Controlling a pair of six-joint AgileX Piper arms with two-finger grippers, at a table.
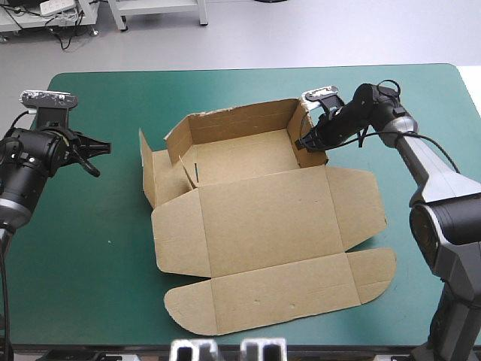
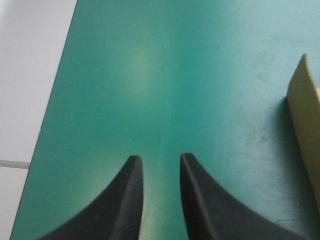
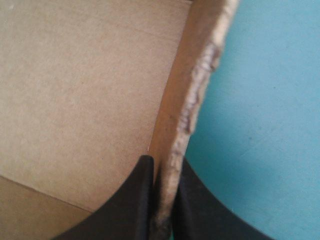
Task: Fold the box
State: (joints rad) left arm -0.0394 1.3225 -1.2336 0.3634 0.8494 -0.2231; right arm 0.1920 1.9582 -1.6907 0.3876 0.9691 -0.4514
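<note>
Brown box (image 1: 263, 226) lay at middle of bench (image 1: 83, 286): far half a walled tray, lid and flaps flat nearside.

The high camera is looking forward and down from behind the robot, taking in nearly the whole teal-green cover (image 1: 90, 241), the brown box (image 1: 263, 226) at its middle and both arms. The left wrist camera is riding high over the cover, looking along the left gripper (image 2: 159, 157) at bare surface ahead of the jaws, with a sliver of the box to one side of them. The right wrist camera is sitting close, the box's right wall (image 3: 187, 100) running between the jaws of the right gripper (image 3: 164, 160). All three views are sharing the box.
</note>
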